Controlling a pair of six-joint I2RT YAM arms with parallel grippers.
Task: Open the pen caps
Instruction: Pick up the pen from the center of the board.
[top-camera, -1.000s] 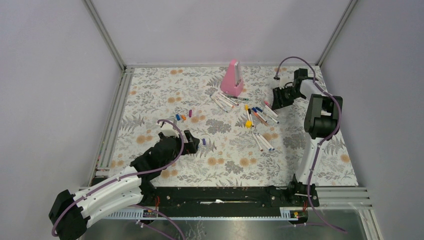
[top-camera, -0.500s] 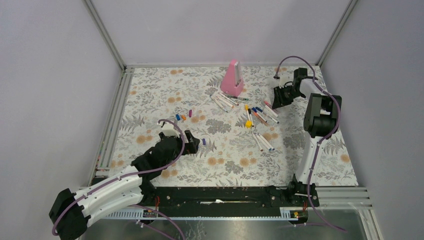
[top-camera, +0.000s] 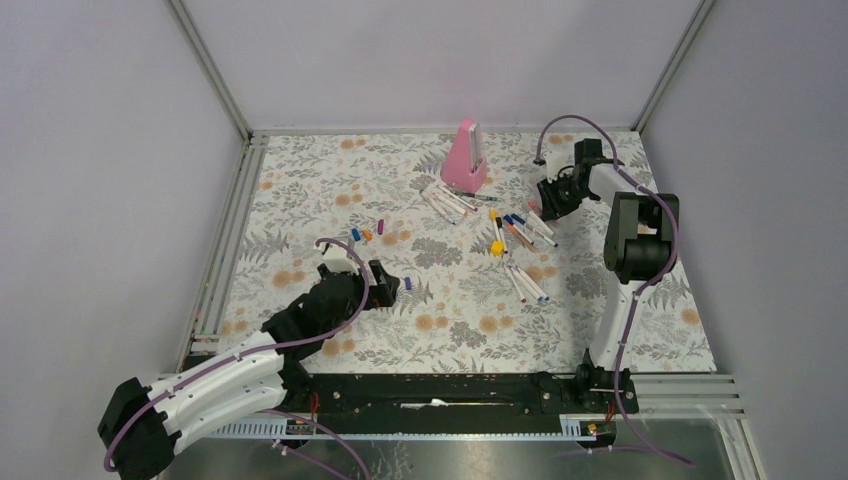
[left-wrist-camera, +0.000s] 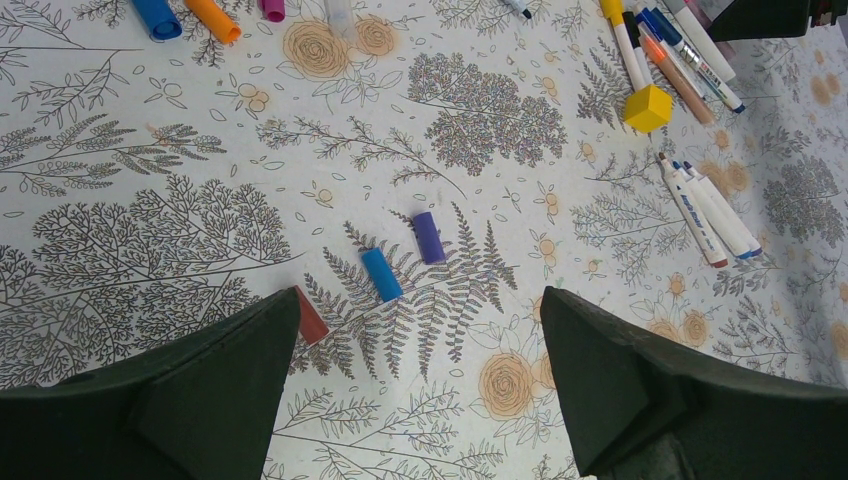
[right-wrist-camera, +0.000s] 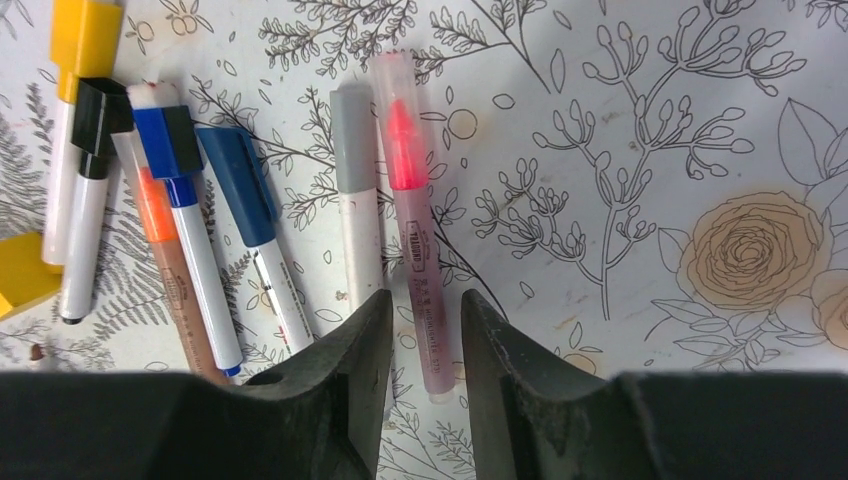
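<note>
My right gripper (right-wrist-camera: 427, 296) hangs low over the pen pile, its jaws narrowed either side of the barrel of a pink highlighter (right-wrist-camera: 412, 215). Slim gaps show, so it is open. The highlighter's clear cap (right-wrist-camera: 396, 95) is on. Beside it lie a grey-capped pen (right-wrist-camera: 352, 150) and pens with blue caps (right-wrist-camera: 236, 180), a black cap (right-wrist-camera: 100, 120) and a yellow cap (right-wrist-camera: 85, 35). My left gripper (left-wrist-camera: 420, 296) stands wide open and empty above loose pen caps: blue (left-wrist-camera: 381, 274), purple (left-wrist-camera: 429, 237) and red (left-wrist-camera: 311, 317), the red one half hidden by the left finger.
A tall pink wedge (top-camera: 465, 158) stands at the back of the floral table (top-camera: 330, 180). More loose caps (top-camera: 366, 233) lie left of centre. A yellow block (left-wrist-camera: 648, 107) sits among the pens (top-camera: 512, 232), and more pens (left-wrist-camera: 705, 210) lie nearer. Metal rails border the table.
My right arm has moved only slightly over the pen pile, its jaws narrower than before. The left arm has not moved.
</note>
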